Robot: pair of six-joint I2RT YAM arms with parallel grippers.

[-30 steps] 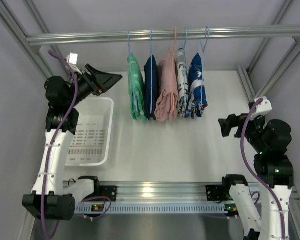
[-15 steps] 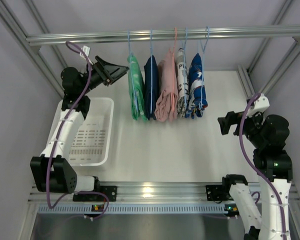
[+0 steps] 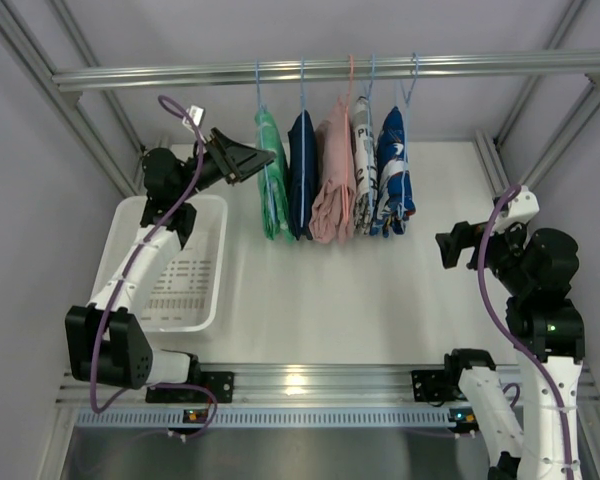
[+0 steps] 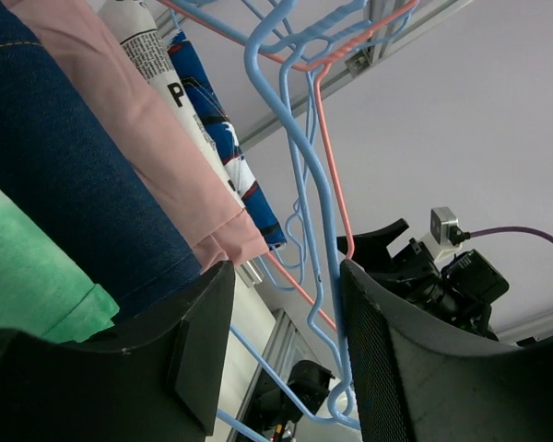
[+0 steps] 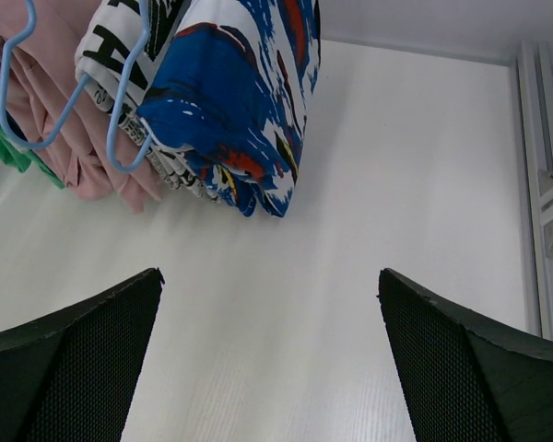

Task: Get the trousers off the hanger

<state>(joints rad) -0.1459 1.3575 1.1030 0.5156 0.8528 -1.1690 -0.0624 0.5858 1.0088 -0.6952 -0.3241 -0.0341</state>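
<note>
The bright green soft trousers hung folded over the thin light-blue wire hanger, leftmost on the far aluminium rail and well above the white table. Right beside them were the navy garment, then the pink garment, the black-and-white printed garment and the blue-and-white patterned garment.

The left gripper was right up at the trousers' left side, and its jaws stood partly apart with nothing pinched. In the wrist view, green cloth sat by its left finger and blue and pink hanger wires ran across the gap. Which of those wires carried the trousers, I couldn't tell.

A white slotted plastic basket sat below on the left. Far right, the right gripper hung well apart, jaws wide and holding nothing.
</note>
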